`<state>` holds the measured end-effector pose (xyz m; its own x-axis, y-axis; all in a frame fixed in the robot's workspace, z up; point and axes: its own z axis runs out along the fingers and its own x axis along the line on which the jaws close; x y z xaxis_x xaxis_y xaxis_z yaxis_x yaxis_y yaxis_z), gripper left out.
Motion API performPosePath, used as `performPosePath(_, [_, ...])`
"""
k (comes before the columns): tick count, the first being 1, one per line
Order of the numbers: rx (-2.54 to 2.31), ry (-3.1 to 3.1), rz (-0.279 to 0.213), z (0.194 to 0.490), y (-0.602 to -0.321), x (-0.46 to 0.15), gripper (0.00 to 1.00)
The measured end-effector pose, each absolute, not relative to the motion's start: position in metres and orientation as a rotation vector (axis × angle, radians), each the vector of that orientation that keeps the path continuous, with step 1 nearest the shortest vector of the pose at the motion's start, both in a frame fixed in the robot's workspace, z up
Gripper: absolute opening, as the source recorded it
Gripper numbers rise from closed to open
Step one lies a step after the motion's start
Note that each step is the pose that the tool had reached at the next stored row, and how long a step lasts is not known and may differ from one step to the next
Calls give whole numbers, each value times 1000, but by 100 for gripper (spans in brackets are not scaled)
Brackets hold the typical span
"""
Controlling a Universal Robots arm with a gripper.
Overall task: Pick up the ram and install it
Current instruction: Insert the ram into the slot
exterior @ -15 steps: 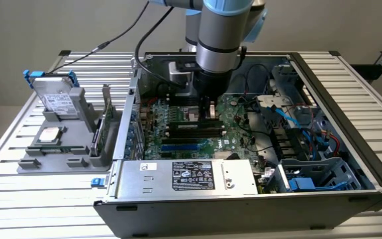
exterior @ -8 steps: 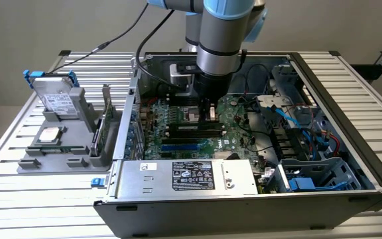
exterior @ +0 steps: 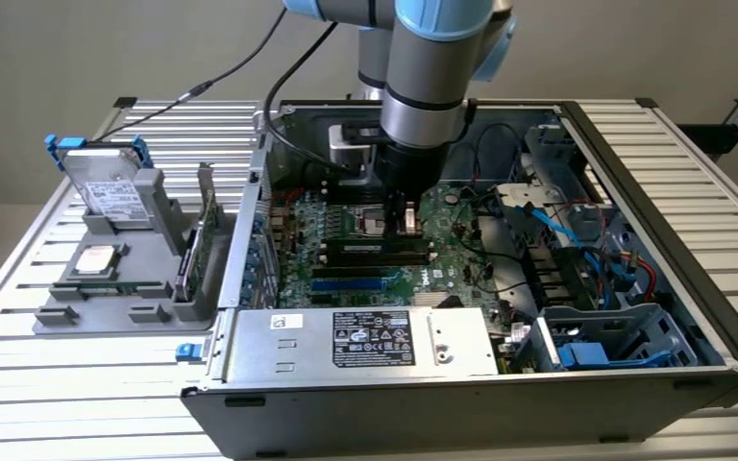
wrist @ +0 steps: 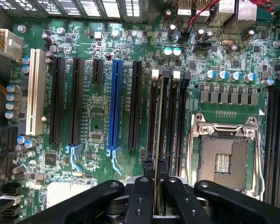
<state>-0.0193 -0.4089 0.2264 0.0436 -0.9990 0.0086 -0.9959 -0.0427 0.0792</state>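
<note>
My gripper reaches down into the open computer case, just over the motherboard. In the wrist view the gripper is shut on the ram, a thin green stick seen edge-on between the two black fingers. The ram runs in line with the black memory slots beside the CPU socket. Whether it touches a slot I cannot tell.
A silver power supply sits at the case's front, and blue and red cables lie on the exterior view's right. Outside, a grey fixture carries a silver hard drive and a green expansion card.
</note>
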Motion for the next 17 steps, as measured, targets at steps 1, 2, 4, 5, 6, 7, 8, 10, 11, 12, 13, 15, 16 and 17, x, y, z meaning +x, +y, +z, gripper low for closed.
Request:
performPosePath(1, [2222, -2128, -74, 226, -409, -19, 14])
performPosePath(2, [2222, -2128, -74, 226, -409, -19, 14])
performPosePath(4, [2221, -2127, -72, 226, -409, -19, 14])
performPosePath(5, [2220, -2126, -70, 226, -409, -19, 14])
performPosePath(6, [2219, -2125, -69, 226, -409, -19, 14])
performPosePath(7, [2217, -2124, -66, 226, -408, -19, 14])
performPosePath(8, [2214, -2122, -62, 226, -408, -19, 14])
performPosePath(10, [2212, -2120, -57, 226, -407, -19, 14])
performPosePath(11, [2211, -2119, -54, 226, -407, -19, 14])
performPosePath(12, [2210, -2118, -52, 226, -407, -19, 14])
performPosePath(13, [2208, -2117, -49, 226, -406, -19, 14])
performPosePath(15, [2206, -2114, -44, 226, -405, -19, 14])
performPosePath(16, [2206, -2113, -43, 226, -404, -19, 14])
performPosePath(17, [2206, -2111, -42, 226, -404, -19, 14])
